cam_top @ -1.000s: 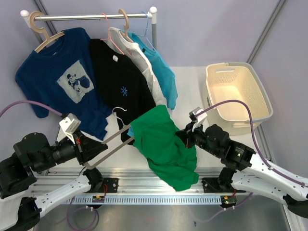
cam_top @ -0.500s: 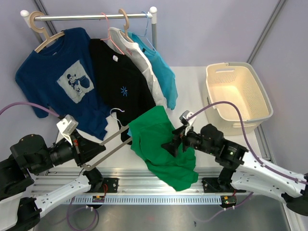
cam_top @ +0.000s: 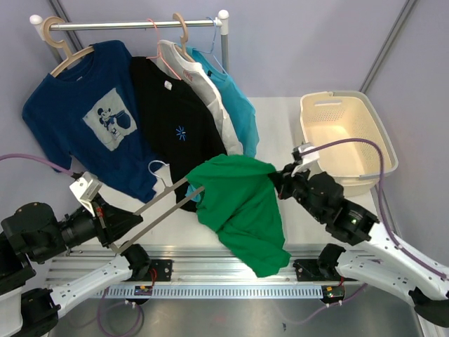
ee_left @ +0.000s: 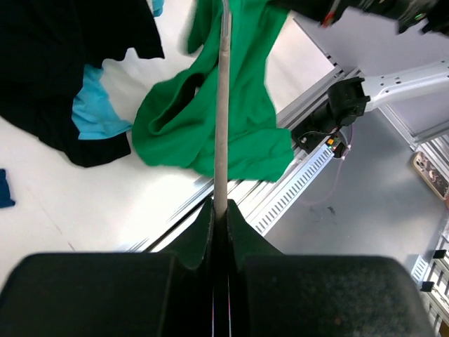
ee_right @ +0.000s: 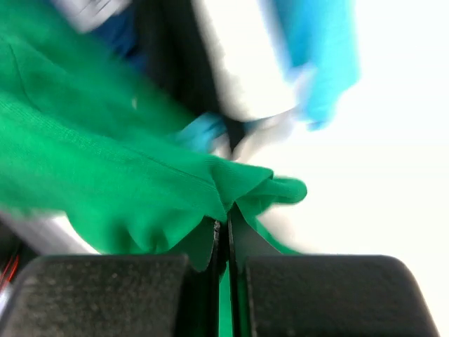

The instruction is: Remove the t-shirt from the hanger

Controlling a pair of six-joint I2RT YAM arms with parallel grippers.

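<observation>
The bright green t-shirt point(cam_top: 238, 203) hangs over the far end of the thin grey-brown hanger point(cam_top: 158, 207), above the table's front edge. My left gripper point(cam_top: 112, 228) is shut on the hanger's bar point(ee_left: 222, 105), holding it out slanted toward the upper right. My right gripper point(cam_top: 275, 177) is shut on a fold of the green t-shirt point(ee_right: 140, 182) at its upper right edge, stretching it to the right. The shirt's lower part droops over the front rail. The hanger's metal hook point(cam_top: 158, 167) points up left.
A rack at the back holds a dark blue printed t-shirt point(cam_top: 91, 112), a black one point(cam_top: 175, 119), a white one and a turquoise one point(cam_top: 235, 105). A cream laundry basket point(cam_top: 347, 137) stands at the right. The aluminium rail point(cam_top: 224, 270) runs along the front.
My right gripper has taken hold of the green t-shirt and pulled it up and to the right. My left gripper has drawn the hanger back to the left.
</observation>
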